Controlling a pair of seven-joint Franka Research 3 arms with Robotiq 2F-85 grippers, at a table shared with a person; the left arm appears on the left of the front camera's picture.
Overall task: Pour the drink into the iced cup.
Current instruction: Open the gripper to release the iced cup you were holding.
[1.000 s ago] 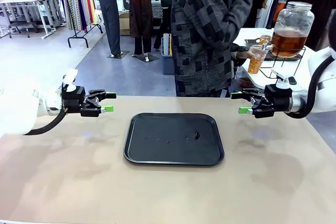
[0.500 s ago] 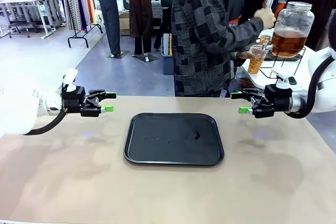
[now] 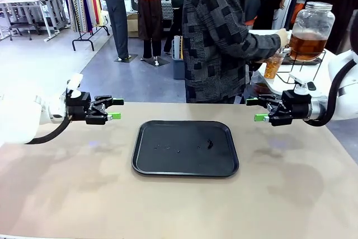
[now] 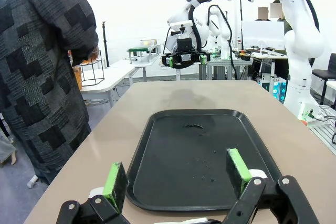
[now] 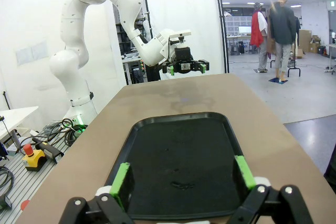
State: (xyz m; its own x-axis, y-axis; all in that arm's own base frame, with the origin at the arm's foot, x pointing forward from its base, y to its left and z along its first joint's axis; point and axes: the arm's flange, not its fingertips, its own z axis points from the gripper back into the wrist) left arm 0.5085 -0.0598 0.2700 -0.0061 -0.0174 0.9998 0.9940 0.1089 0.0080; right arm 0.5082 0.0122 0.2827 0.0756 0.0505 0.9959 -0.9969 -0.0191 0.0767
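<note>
We noted the drink [image 3: 305, 46], an amber-brown liquid, sitting in a large lidded glass jar [image 3: 311, 31] on a wire stand [image 3: 313, 65] on a white side table [image 3: 268, 37] beyond the far right of our surface [image 3: 67, 188], well away from both arms. A person [image 3: 224, 37] in a patterned dark top stood at that side table with one hand [image 3: 283, 38] at the base of the jar and a clear cup [image 3: 273, 65] held just under it; the cup already showed amber liquid, so we judged it was held there to catch the flow from the tap, which was too small for us to make out. Ice in the cup could not be confirmed. A black tray [image 3: 185, 148] lay at the middle of the surface, bare but for a few small specks, and we took it as the landing spot for the filled cup. The left gripper [image 3: 114, 109] and the right gripper [image 3: 255, 109] hung on either side of the tray, facing each other across it, above the surface and apart from the tray; we read this as a waiting stance that left the middle free. In both wrist views the green-padded fingers [image 4: 116, 179] stood wide apart, holding nothing and touching nothing.
</note>
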